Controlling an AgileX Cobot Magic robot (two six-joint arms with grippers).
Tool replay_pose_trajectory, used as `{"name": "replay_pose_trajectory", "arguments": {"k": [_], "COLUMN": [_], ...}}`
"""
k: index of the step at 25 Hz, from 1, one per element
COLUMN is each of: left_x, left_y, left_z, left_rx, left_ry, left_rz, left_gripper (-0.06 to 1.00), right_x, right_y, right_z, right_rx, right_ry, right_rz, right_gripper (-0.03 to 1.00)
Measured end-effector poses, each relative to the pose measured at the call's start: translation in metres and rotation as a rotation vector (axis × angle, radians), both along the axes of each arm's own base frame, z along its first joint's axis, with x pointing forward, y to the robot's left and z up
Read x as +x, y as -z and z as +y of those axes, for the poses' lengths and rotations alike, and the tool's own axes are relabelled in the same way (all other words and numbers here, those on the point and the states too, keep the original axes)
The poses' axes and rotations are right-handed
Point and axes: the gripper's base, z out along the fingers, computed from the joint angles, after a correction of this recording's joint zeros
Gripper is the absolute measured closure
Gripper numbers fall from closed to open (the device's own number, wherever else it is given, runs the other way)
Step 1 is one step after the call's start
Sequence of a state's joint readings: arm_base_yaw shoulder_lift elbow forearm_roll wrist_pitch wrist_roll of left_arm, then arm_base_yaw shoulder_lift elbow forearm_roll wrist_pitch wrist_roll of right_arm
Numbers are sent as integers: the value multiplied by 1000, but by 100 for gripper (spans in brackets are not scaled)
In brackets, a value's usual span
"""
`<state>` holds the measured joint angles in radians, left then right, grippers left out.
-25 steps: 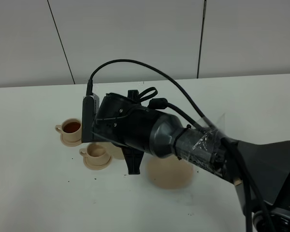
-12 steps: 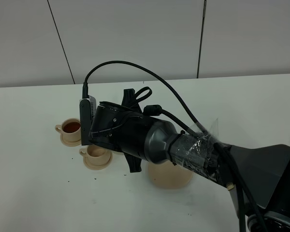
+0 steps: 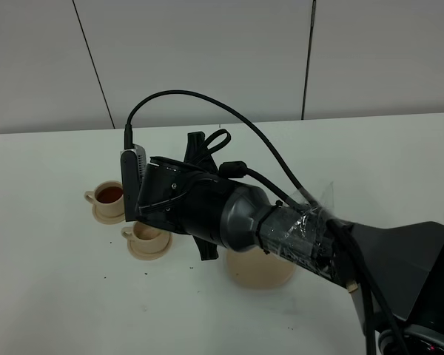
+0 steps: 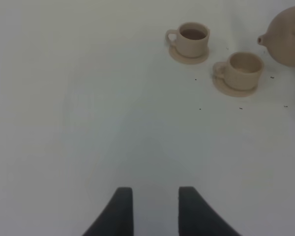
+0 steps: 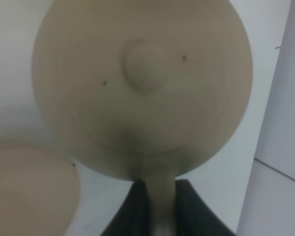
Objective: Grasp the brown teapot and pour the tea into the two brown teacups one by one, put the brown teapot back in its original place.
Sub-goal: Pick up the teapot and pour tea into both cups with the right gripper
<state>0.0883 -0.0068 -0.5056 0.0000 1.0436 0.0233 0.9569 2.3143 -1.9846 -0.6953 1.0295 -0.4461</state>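
Observation:
The brown teapot (image 5: 142, 83) fills the right wrist view from above, and my right gripper (image 5: 160, 191) is shut on its loop handle. In the left wrist view the teapot (image 4: 287, 39) hangs beside the teacups with its spout toward the nearer one. One teacup (image 3: 109, 194) holds dark tea; the other teacup (image 3: 146, 232) looks pale inside. Both stand on small saucers. The wide saucer (image 3: 260, 270), the original place, lies bare to the right of the cups. My left gripper (image 4: 150, 209) is open over bare table, far from the cups. In the exterior view my right arm (image 3: 207, 211) hides the teapot.
The white table (image 3: 52, 296) carries a few dark specks near the cups. My right arm's bulky wrist and its cable (image 3: 207, 103) reach across the middle from the lower right. A grey panelled wall (image 3: 207, 52) stands behind the table.
My right wrist has shifted a little left and up with the teapot. The cups have not moved.

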Motion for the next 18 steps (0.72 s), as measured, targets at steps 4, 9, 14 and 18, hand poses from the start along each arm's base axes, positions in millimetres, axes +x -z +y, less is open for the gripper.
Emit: {"name": "replay_pose_trajectory", "arguments": {"k": [4, 9, 14, 18], "left_x": [0, 0, 0, 0], "left_y": [0, 0, 0, 0], "left_z": [0, 0, 0, 0], "left_rx": [0, 0, 0, 0], "left_ry": [0, 0, 0, 0], "left_rz": [0, 0, 0, 0], "left_gripper": [65, 65, 65, 65], "right_x": [-2, -3, -6, -5], "right_y": [1, 11, 11, 10], "right_z": [2, 5, 8, 8], "right_rx": [-6, -46, -50, -65], "right_ry": [-8, -20, -24, -29], "right_rz": [-4, -17, -33, -52], "right_gripper": [87, 87, 87, 87]}}
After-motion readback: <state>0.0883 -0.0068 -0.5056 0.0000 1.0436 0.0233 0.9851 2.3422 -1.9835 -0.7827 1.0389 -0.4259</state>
